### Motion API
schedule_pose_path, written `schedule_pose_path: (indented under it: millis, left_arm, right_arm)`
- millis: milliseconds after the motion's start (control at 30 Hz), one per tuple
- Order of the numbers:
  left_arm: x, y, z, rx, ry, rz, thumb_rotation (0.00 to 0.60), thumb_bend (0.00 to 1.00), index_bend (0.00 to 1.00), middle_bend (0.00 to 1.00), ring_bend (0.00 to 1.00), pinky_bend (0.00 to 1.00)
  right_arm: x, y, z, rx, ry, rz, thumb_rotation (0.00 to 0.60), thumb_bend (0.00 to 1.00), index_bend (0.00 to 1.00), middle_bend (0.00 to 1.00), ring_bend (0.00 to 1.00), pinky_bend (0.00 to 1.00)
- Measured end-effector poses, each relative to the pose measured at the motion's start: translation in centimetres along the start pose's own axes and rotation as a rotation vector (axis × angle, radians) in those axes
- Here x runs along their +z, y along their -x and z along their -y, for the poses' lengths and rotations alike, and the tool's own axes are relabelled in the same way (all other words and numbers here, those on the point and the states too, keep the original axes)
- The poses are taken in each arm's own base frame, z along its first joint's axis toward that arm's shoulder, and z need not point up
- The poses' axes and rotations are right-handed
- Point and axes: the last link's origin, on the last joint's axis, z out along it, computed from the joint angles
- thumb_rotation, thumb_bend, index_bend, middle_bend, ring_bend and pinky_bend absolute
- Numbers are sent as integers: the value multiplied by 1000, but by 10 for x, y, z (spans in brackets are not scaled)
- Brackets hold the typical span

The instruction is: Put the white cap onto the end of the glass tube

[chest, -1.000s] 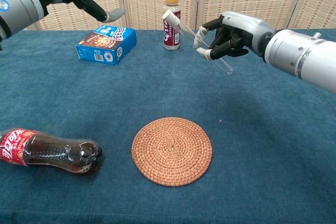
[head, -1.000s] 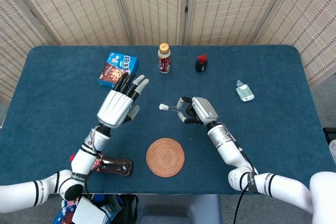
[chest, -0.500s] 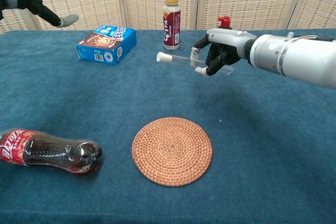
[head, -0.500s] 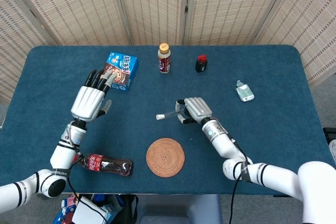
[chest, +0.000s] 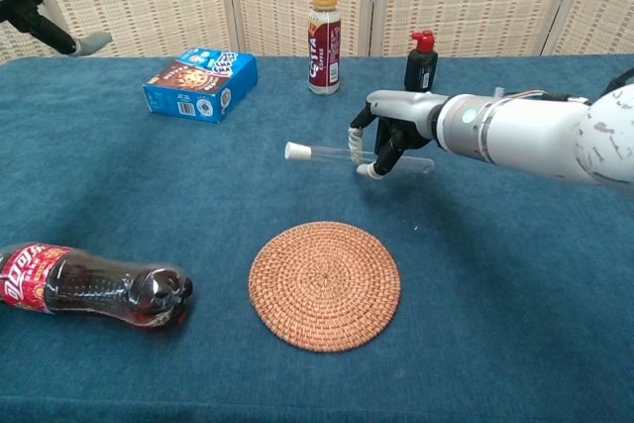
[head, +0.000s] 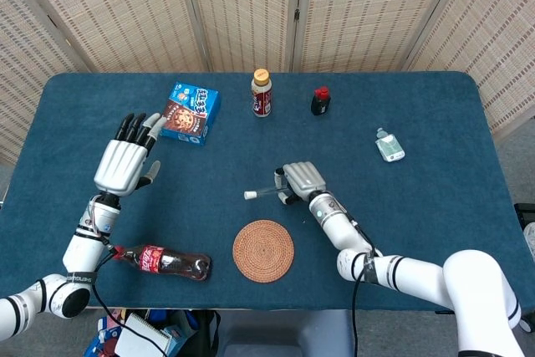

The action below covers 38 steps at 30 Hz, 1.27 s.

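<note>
Chest view shows the blue worktop (chest: 515,274) carrying a woven round mat (chest: 324,285), my landmark; left of the mat lies a cola bottle (chest: 94,289) on its side; beyond the mat, to its left, sits a blue snack box (chest: 199,83); just beyond the mat the right hand (chest: 388,131) grips the glass tube (chest: 342,154), held level above the worktop, the white cap (chest: 295,152) seated on its left end; far left of the mat the left hand (head: 127,157) hangs raised, fingers spread, holding nothing.
</note>
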Motion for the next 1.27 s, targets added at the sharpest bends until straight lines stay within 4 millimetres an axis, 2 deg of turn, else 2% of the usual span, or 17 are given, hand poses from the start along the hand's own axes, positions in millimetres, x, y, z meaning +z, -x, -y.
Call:
schedule_pose_path:
  millis: [133, 333, 467, 567, 667, 733, 800, 933, 1033, 1133, 1267]
  left_arm:
    - [-1, 0, 1, -3, -1, -1, 600, 388, 0, 26, 0, 0]
    - [-4, -2, 7, -9, -13, 10, 600, 388, 0, 20, 0, 0]
    - [-9, -2, 18, -19, -51, 23, 600, 388, 8, 20, 0, 0]
    - [-15, -2, 33, -20, -94, 42, 600, 388, 52, 20, 0, 0]
    - [-23, -2, 50, -19, -139, 65, 600, 389, 106, 56, 33, 37]
    - [-29, -1, 59, -40, -169, 77, 600, 388, 148, 97, 69, 72]
    - [-35, -2, 69, -58, -200, 86, 600, 388, 191, 132, 110, 75]
    - [-57, -3, 93, -74, -268, 85, 600, 389, 235, 158, 133, 76]
    - [-75, -5, 107, -76, -308, 80, 600, 388, 247, 158, 133, 76]
    - [-93, -8, 116, -80, -342, 66, 600, 388, 250, 158, 133, 76]
    - [-116, -13, 120, -82, -366, 44, 600, 389, 250, 158, 133, 76]
  right_arm:
    - [0, 0, 3, -6, 9, 6, 600, 186, 346, 1000, 1000, 1000]
    - [-4, -9, 4, 1, 7, -18, 600, 185, 293, 1000, 1000, 1000]
    - [-13, -27, -2, 14, 7, -66, 600, 186, 293, 1000, 1000, 1000]
    - [-27, -47, -14, 19, 12, -124, 600, 197, 295, 970, 1000, 1000]
    - [-48, -68, -31, 11, 21, -187, 600, 288, 399, 898, 955, 1000]
    - [-65, -83, -46, -1, 32, -230, 600, 375, 544, 840, 877, 1000]
    - [-86, -95, -62, -18, 44, -271, 600, 392, 621, 796, 806, 1000]
    - [-131, -112, -93, -62, 70, -336, 600, 392, 633, 722, 692, 932]
    - [-167, -118, -116, -100, 94, -385, 600, 392, 633, 710, 669, 870]
    - [-203, -116, -135, -127, 125, -423, 600, 392, 633, 710, 663, 855]
    - [-243, -106, -152, -145, 157, -462, 600, 382, 633, 681, 627, 854]
